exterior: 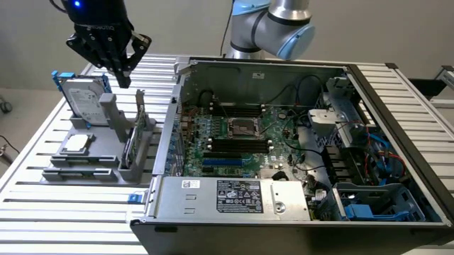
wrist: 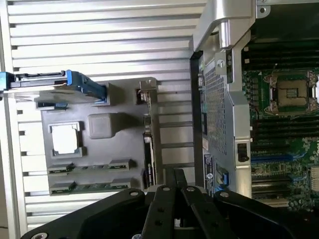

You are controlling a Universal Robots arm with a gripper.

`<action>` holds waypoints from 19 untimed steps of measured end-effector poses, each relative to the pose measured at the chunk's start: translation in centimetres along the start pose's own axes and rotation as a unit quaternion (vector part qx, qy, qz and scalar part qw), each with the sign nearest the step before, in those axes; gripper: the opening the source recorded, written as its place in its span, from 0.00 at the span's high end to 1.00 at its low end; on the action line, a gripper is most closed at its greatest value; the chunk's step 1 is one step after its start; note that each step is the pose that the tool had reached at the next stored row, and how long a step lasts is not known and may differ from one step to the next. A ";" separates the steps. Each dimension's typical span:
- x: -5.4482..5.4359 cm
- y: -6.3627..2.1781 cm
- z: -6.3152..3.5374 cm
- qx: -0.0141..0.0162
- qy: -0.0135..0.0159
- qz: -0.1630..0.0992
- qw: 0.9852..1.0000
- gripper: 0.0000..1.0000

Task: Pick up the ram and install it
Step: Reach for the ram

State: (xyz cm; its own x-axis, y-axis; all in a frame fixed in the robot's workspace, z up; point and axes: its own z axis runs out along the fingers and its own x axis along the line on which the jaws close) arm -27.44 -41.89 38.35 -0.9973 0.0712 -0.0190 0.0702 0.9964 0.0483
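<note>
Slatted aluminium makes up the table (exterior: 42, 212), with a plain pale wall behind it. The jaws hang high over a grey holder (exterior: 78, 172) at the exterior view's left. They are pressed together to a single point with nothing between them. The arm's pale blue and silver joint (exterior: 277, 21) shows behind an open computer case (exterior: 369, 90).

Below the jaws, on the side away from the case, the ram (exterior: 129, 147) stands on its long edge in the holder, between two grey uprights. It is well apart from the jaws and nothing touches it. In the wrist view the ram (wrist: 148, 154) appears edge-on as a dark strip with a green margin, well to the left of the tips of the jaws. Beneath the jaws on the side away from the case, a silver hard drive (exterior: 82, 101) in a blue frame stands upright in the holder. Lower and further out from the jaws, a small square processor chip (exterior: 78, 142) lies flat in its own recess.

On the other side of the jaws from the ram, the case lies on its side with its motherboard (exterior: 280, 133) exposed. Rows of black memory slots (exterior: 237, 144) run beside the metal processor socket (exterior: 241, 127). All of this is well apart from the jaws.
</note>
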 end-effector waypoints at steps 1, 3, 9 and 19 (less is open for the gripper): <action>0.4 -0.11 0.04 0.000 0.000 0.000 1.000 0.89; 1.4 -0.33 0.14 0.000 0.000 0.000 1.000 0.89; 4.1 -0.98 0.41 0.001 0.000 0.000 1.000 0.89; 8.5 -2.03 0.88 0.002 0.000 0.000 1.000 0.89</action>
State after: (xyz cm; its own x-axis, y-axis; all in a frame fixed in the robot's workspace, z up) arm -36.00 -43.27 37.21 -0.9973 0.0711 -0.0194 0.0702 0.9965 0.0445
